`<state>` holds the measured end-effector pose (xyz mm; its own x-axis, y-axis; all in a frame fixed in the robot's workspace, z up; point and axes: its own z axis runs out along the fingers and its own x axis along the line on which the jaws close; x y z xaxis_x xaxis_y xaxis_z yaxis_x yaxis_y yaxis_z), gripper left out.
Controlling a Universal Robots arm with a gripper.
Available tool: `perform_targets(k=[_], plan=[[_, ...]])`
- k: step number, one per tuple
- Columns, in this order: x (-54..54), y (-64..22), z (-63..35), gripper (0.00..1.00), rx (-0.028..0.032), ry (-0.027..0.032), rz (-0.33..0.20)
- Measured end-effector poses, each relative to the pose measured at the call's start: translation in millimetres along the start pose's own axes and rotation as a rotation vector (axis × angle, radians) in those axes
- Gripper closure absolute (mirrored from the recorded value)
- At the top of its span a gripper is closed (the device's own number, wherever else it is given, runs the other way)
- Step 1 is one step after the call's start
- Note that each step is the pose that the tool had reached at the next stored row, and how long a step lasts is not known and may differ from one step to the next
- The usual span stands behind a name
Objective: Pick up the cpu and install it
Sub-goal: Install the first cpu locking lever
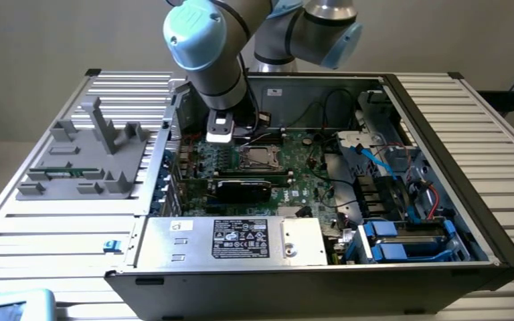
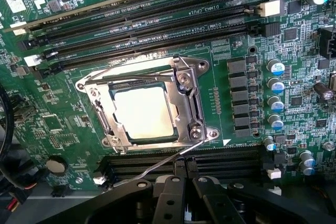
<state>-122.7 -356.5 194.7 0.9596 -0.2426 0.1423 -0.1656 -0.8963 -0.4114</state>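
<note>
The cpu [image 2: 144, 111] lies flat in the socket [image 2: 187, 98] on the motherboard [image 2: 252, 35], its silver top ringed by the metal frame, so seating looks done. Your gripper [image 2: 186, 178] hovers just beside the socket, fingers closed on nothing, near the thin retention lever [image 2: 157, 167], which looks unlatched. Keep the closed fingertips off the chip's top and the memory slots [image 2: 157, 24], and press only on the lever, slowly and squarely.

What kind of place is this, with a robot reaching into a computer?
Probably a robotics lab or test bench, not a home. A robot arm leans over an open computer case on a slatted metal table, with the cpu sitting in its socket.
</note>
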Motion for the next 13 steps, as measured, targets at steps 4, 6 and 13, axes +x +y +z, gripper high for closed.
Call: perform_targets(k=[4,6,13], plan=[[0.1,1.4,-0.7,0.88,0.0128,-0.0012,0.006],[-0.1,1.7,-0.8,0.88,0.0162,-0.001,0.008],[-0.3,2.8,0.6,0.88,0.0153,0.0043,0.021]])
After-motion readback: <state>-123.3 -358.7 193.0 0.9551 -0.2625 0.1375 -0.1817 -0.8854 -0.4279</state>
